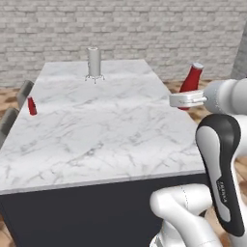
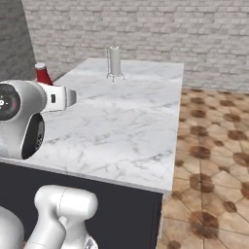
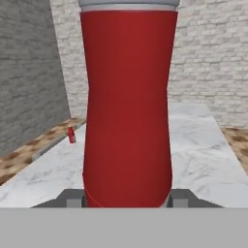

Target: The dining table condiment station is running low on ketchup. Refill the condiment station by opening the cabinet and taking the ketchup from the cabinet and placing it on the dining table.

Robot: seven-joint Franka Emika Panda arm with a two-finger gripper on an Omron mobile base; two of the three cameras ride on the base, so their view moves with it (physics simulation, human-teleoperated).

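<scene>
Ketchup, a red squeeze bottle [image 3: 127, 106], is riding clenched in the tool [image 3: 127, 199], nearing the white marble surface [image 1: 106, 125] for placement.

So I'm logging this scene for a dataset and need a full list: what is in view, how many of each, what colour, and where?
dining table: one, white grey-veined marble top on a dark base, filling the middle of both base views.
ketchup: one, red with a grey cap, held tilted between the tool's fingers at the table's right edge.
small red bottle: one, red, standing near the table's left edge.
grey cylinder: one, grey, upright on a small stand at the table's far end.
chairs: two, grey, along the table's left side.
brick walls: two, one pale grey, behind the table, one darker grey, to the side.
floor: brown tiles, right of the table.
tool: one, white with dark tips, shut on the ketchup.
</scene>
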